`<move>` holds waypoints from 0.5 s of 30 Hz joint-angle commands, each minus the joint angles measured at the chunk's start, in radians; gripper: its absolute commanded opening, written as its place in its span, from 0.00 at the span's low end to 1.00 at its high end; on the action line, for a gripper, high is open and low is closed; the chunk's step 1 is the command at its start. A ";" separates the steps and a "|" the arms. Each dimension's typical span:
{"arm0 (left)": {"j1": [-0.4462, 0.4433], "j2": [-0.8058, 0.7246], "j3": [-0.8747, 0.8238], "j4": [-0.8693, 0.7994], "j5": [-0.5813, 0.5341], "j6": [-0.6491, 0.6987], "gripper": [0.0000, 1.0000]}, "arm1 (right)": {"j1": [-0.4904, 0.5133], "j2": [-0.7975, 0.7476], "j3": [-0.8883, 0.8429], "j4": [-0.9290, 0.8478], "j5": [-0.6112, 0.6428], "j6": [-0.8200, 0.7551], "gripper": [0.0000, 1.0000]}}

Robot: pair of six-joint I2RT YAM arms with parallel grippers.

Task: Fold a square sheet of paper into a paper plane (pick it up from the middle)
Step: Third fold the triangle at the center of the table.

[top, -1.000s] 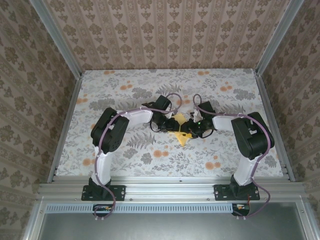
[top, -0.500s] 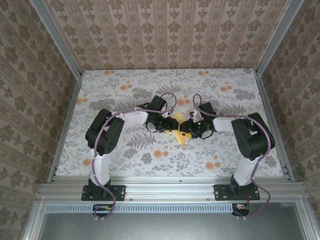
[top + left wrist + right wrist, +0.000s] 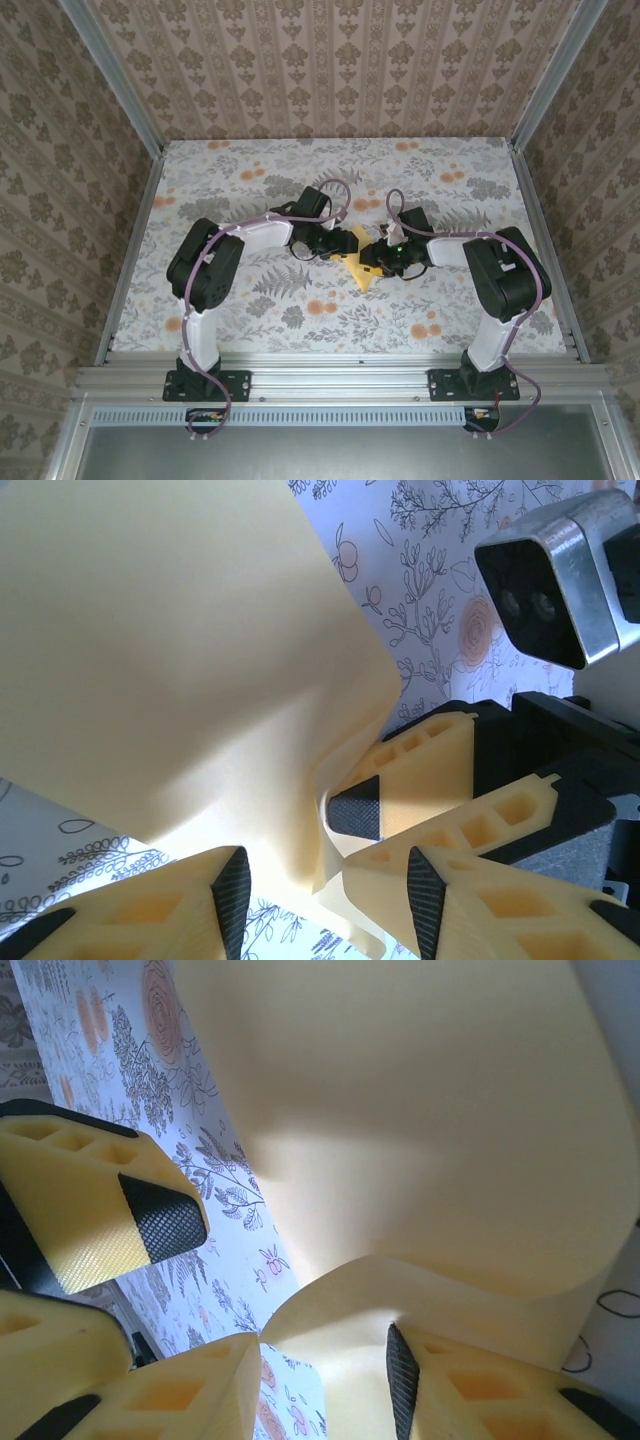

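Near the middle of the desk [image 3: 250, 300], a yellow-orange sheet of paper [image 3: 362, 274] sits lifted and bent between the two arms. From above only small patches of it show, because both wrists crowd over it and hide its outline and creases.

In the left wrist view the paper [image 3: 180, 660] fills the upper left as one broad, curved, unprinted face. Its top and left sides are cut off, and a buckled edge hangs between the left gripper [image 3: 325, 895], whose dark pads stand spread with cloth visible in the gap. One yellow finger [image 3: 420, 760] of the other arm reaches in against the paper's fold.

In the right wrist view the right gripper [image 3: 325, 1360] is also spread. A curl of paper lies against its right-hand pad [image 3: 400, 1380], and whether it presses there is hard to make out.

A floral cloth [image 3: 230, 1200] covers the desk beneath.
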 commanded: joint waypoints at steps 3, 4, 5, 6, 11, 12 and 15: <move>-0.017 0.038 0.032 -0.009 0.046 -0.007 0.47 | 0.014 0.000 -0.035 -0.036 0.002 -0.008 0.38; -0.019 0.045 0.036 -0.010 0.046 -0.005 0.45 | 0.014 -0.001 -0.037 -0.033 0.000 -0.009 0.36; -0.019 0.050 0.038 -0.012 0.047 -0.004 0.44 | 0.014 -0.002 -0.038 -0.033 -0.001 -0.009 0.35; -0.019 0.053 0.040 -0.014 0.047 -0.002 0.43 | 0.012 -0.002 -0.040 -0.033 0.001 -0.009 0.33; -0.021 0.072 0.060 -0.039 0.053 0.012 0.36 | 0.012 -0.002 -0.042 -0.034 -0.003 -0.015 0.24; -0.023 0.076 0.065 -0.047 0.050 0.018 0.35 | 0.012 -0.002 -0.043 -0.033 -0.003 -0.016 0.23; -0.026 0.088 0.076 -0.076 0.036 0.037 0.34 | 0.012 -0.005 -0.044 -0.032 -0.002 -0.015 0.24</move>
